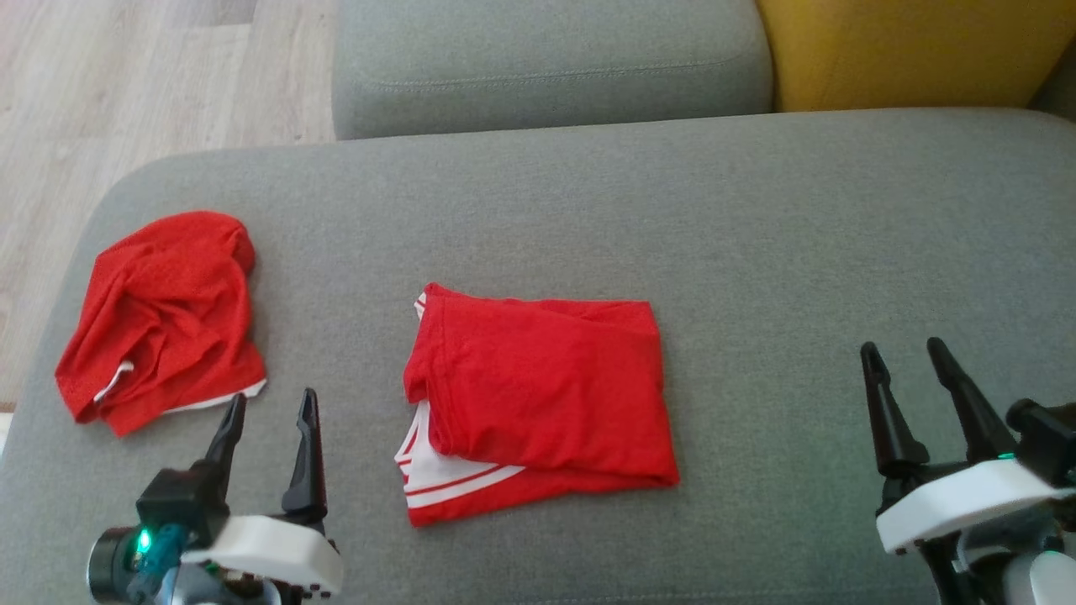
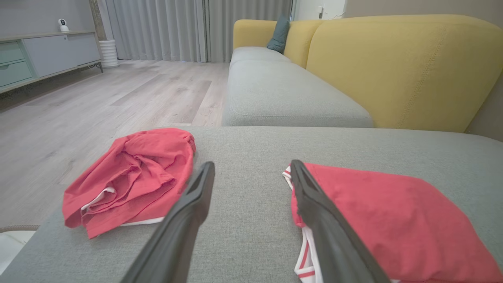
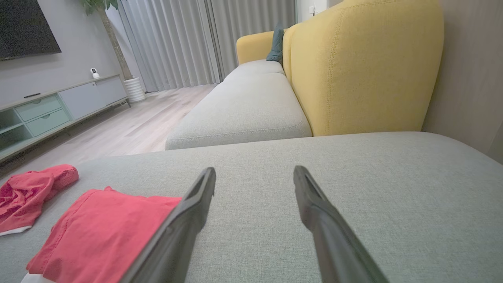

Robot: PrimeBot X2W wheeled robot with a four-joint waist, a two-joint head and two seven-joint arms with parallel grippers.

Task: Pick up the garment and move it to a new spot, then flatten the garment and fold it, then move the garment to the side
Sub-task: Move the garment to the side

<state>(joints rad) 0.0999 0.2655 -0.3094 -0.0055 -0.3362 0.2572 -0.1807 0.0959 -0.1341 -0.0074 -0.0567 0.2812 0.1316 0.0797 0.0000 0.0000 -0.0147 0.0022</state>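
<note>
Fabric hides a good deal here. Crumpled garment (image 1: 164, 319), red with a white hem, lies bunched at 9 o'clock on the grey seat (image 1: 756, 252). Its folds cover one another, so its kind cannot be told. At 7 o'clock the left fingers (image 1: 304, 445) stand spread wide with nothing between them, tips just short of that heap's near hem. The arm behind them is cut off by the bottom edge.

Folded garment (image 1: 538, 395), also red, lies flat as a rough rectangle mid-seat, slightly toward 6 o'clock. A white-striped layer pokes out at its 7 o'clock corner, and the layers beneath are hidden. In the left wrist view one finger crosses and hides its near corner.

At 4 o'clock the right fingers (image 1: 881, 403) are likewise spread wide and empty above bare seat, well apart from the folded garment. Their wrist runs off the right edge.

The seat's rounded left edge curves just beyond the crumpled garment, from 9 to 10 o'clock, with wooden floor (image 1: 126, 84) past it. At 12 o'clock a second grey cushion (image 1: 546, 59) meets the seat, and at 1 o'clock a yellow backrest (image 1: 908, 50). Bare seat runs from 12 round to 4 o'clock, including the wide gap between the folded garment and the right fingers. A narrower bare strip separates the two garments.
</note>
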